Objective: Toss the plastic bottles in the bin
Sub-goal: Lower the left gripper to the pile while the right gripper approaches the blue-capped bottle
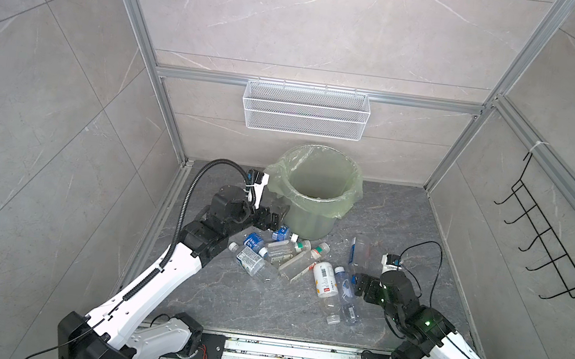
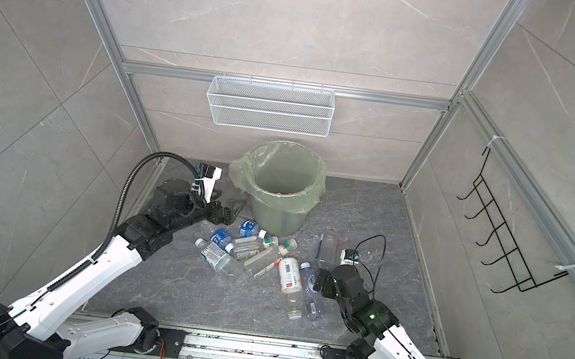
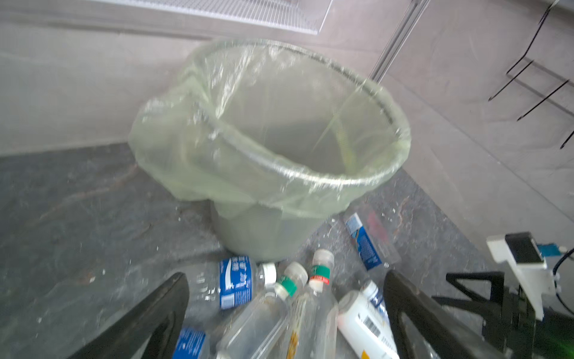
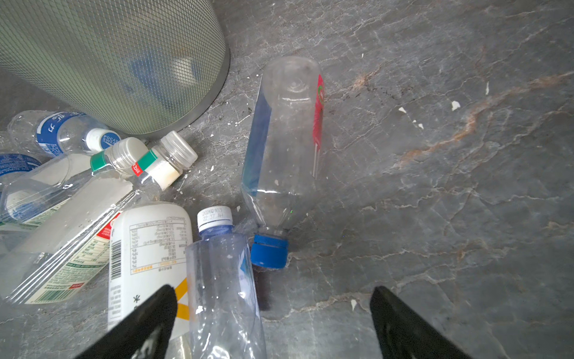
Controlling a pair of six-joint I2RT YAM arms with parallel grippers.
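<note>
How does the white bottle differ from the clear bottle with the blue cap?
The white bottle is opaque; the clear bottle shows the floor through its wall. The white bottle carries a barcode and dark print; the clear bottle has a blue and red label. The white bottle lies among other bottles; the clear bottle lies at the edge of the pile. Both lie on their sides on the floor, outside the bin.
</note>
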